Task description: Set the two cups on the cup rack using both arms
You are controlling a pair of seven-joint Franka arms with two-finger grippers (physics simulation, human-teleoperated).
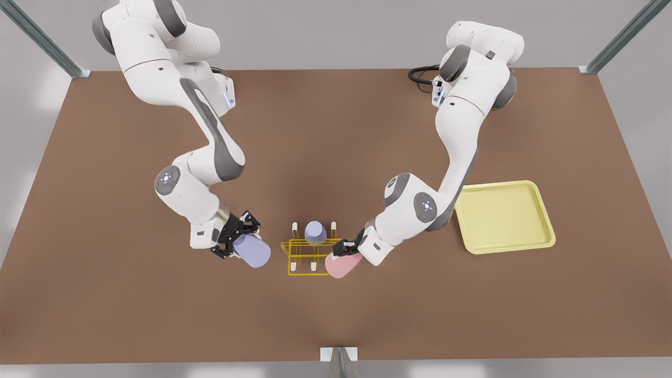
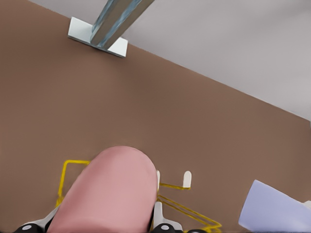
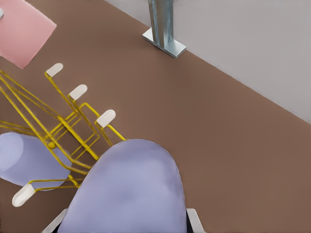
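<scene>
— So where are they with it?

— Midway, I'd say. Neither of the two cups is on the cup rack yet. The left tool, on the front view's right, is pinching the pink cup, tipped on its side and touching or just over the rack's edge on that side. In the left wrist view the pink cup sits between the pads, with white-tipped pegs just past it.

— And the other arm?

— The right tool, on the front view's left, is clamped on the periwinkle cup, also tilted, and held just beside the rack but apart from it. From its own wrist camera the periwinkle cup points toward the yellow wires.

— Isn't there already a cup on the rack?

— Yes, a greyer lavender cup sits upside down over one of the rear pegs. That one isn't part of the job, I reckon.

— So what's left?

— Both cups need turning mouth-down and lowering onto free pegs, then releasing. The pink looks closer. The yellow tray sits well apart on the tabletop, unused.
</scene>
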